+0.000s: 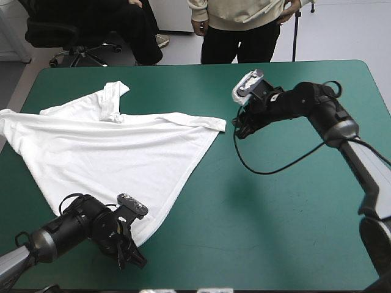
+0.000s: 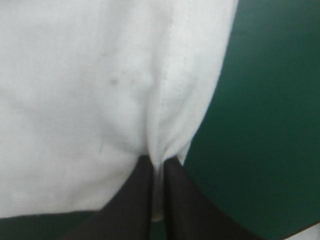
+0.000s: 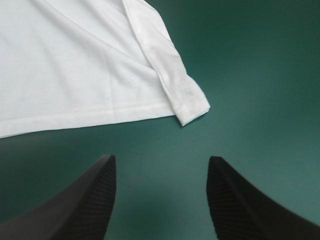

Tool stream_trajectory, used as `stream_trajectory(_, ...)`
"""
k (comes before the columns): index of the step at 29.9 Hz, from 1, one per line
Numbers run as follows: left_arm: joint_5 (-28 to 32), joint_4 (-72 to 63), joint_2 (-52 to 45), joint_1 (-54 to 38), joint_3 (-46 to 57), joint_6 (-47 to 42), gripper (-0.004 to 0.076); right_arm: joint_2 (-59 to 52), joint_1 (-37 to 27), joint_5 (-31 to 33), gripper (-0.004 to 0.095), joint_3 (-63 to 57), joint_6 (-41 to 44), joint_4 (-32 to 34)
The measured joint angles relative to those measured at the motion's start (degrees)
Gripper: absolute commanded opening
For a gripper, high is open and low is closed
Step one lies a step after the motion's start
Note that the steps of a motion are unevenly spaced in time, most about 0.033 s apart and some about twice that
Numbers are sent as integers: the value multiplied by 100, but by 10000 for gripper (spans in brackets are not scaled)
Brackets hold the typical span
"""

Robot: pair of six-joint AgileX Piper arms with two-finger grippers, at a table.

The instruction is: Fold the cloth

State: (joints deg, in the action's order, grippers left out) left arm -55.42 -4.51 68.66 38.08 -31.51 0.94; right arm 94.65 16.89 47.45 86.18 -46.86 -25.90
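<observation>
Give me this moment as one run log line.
T-shirt spread out; left gripper shut on its near corner; right gripper open, short of another corner

T-shirt (image 1: 116,146) on the table's (image 1: 275,213) left half — left tool (image 2: 157,161) at its near corner, right tool (image 3: 161,160) beside its right tip.

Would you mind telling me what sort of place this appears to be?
Probably a robotics lab workbench, set up for cloth-handling trials: a teal-green table cover, the left gripper shut on a white T-shirt spread flat, and the right gripper open near its edge.
</observation>
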Motion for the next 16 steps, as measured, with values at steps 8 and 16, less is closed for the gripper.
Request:
stream_trajectory(8,0,0,0,0,0,-148,-17,1659,57,2,529,1258,-23,167)
stream_trajectory(16,0,-6,0,0,-4,-188,-17,2933,57,312,529,2184,-17,160)
